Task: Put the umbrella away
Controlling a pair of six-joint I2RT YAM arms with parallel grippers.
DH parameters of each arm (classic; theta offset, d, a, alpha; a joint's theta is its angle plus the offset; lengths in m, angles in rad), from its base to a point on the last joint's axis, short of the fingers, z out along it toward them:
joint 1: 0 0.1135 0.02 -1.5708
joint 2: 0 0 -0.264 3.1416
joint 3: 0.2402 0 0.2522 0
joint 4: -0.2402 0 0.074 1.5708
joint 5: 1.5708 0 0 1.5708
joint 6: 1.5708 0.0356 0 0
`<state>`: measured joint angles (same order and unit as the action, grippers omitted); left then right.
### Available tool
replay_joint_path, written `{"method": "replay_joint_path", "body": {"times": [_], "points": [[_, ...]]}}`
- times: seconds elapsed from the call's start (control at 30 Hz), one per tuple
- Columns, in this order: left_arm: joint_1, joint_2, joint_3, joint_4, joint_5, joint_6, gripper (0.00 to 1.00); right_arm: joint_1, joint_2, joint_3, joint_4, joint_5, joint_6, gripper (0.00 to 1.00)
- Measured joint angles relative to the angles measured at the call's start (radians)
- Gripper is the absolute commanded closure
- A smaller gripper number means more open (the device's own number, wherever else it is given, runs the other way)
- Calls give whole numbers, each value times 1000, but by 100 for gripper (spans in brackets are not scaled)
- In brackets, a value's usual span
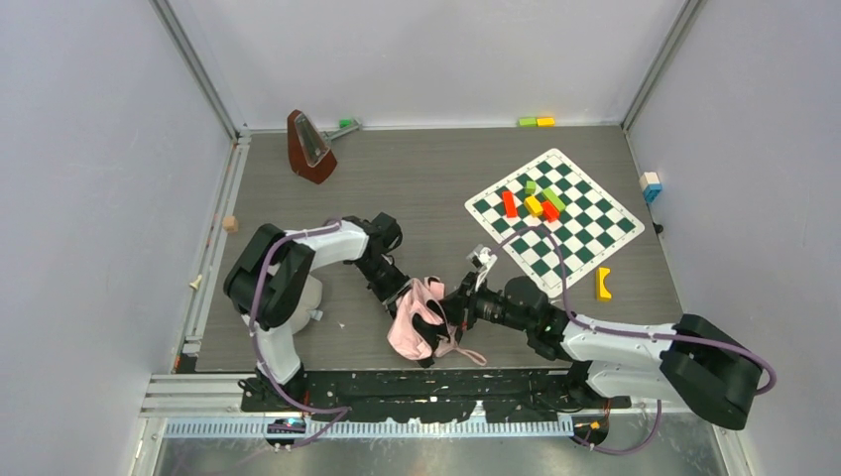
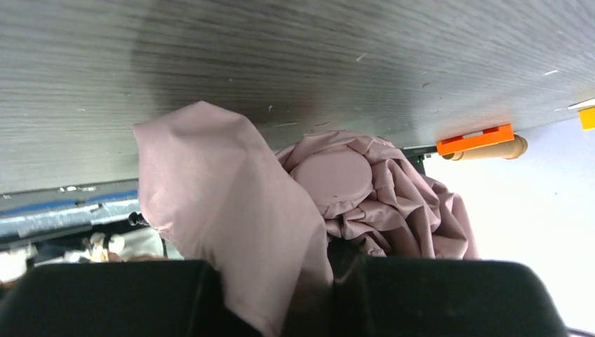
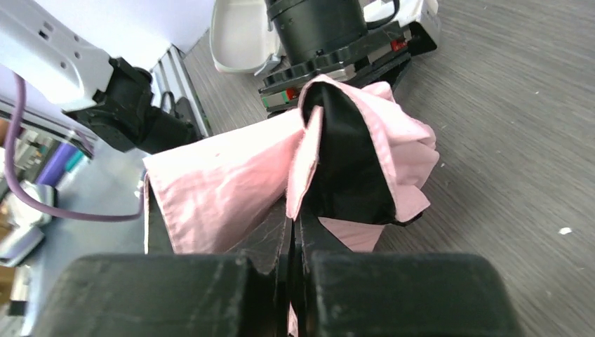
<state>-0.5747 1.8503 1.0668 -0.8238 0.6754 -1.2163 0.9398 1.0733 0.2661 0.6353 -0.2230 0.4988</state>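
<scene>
A crumpled umbrella (image 1: 412, 327), pale pink fabric bunched with black lining showing in its folds, sits near the front edge of the grey table (image 1: 426, 188), between both arms. The left gripper (image 2: 281, 295) pinches a pink fold. The right gripper (image 3: 295, 246) is pressed together on fabric too.

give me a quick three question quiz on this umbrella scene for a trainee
1. True or false: the umbrella lies on the chessboard.
2. Whose jaws clamp the umbrella's fabric? A left only; B right only; C both.
3. Fill the gap: the brown metronome stands near the table's far ___ corner.
Key: 1 false; 2 C; 3 left.
</scene>
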Motion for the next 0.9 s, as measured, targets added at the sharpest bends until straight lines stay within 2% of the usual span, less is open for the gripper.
{"method": "replay_joint_path", "body": {"times": [0.23,0.4,0.77,0.9], "points": [[-28,-103,-148,177,-72,-18,100,-10,172,-43,277,0,214,95],[-33,-112,-203,271,-61,-29,100,-10,228,-5,274,-32,264,95],[-34,-152,-259,399,-50,-5,100,-14,233,19,242,-92,273,95],[-39,-170,-313,496,-37,-5,100,6,311,37,295,-100,293,95]]}}
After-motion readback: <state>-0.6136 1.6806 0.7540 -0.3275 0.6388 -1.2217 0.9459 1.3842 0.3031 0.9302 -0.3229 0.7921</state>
